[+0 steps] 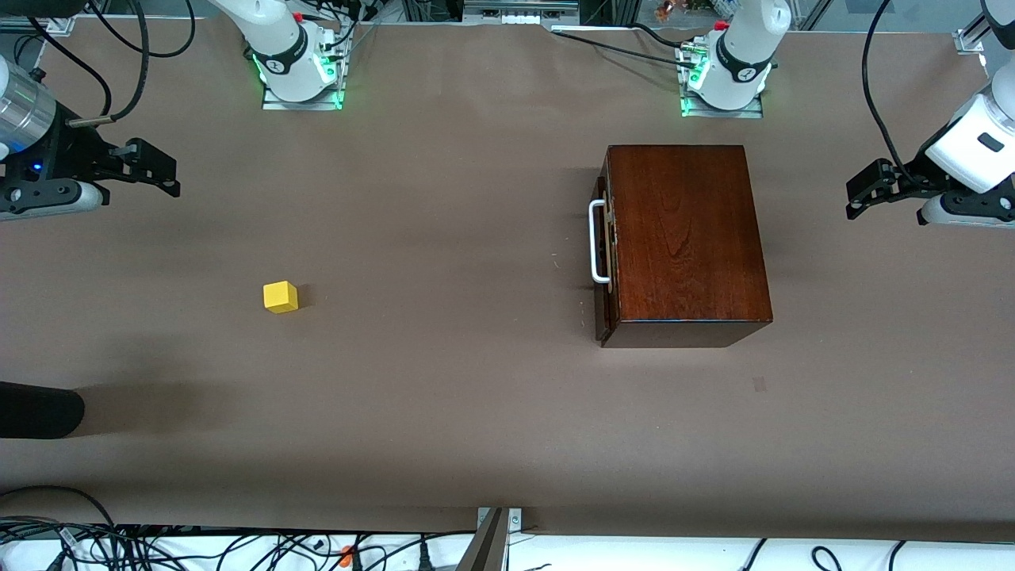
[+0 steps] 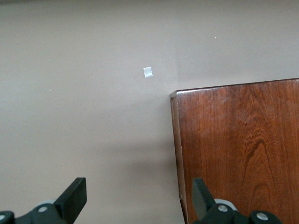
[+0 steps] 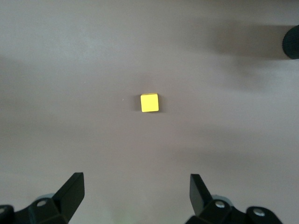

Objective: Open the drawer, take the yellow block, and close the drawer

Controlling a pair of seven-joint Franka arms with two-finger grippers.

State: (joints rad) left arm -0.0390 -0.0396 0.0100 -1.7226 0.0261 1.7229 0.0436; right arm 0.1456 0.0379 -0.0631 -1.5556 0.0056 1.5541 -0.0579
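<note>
Brown table [image 1: 444,396]: block [image 1: 280,297] lies bare, well apart from the box [image 1: 686,238]; drawer [image 1: 604,262] shut. Left gripper [image 1: 860,190] and right gripper [image 1: 162,170] hover wide, empty.

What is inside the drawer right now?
Cannot tell: the drawer is shut in the wooden box, so its inside is covered. The yellow block lies on the table, toward the right arm's end.

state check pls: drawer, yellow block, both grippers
drawer: closed, or nearly so, white handle facing the right arm's end of the table.
yellow block: on the bare table toward the right arm's end, outside the drawer, untouched.
left gripper: open, empty, over the table by the wooden box's edge.
right gripper: open, empty, above the yellow block.
</note>
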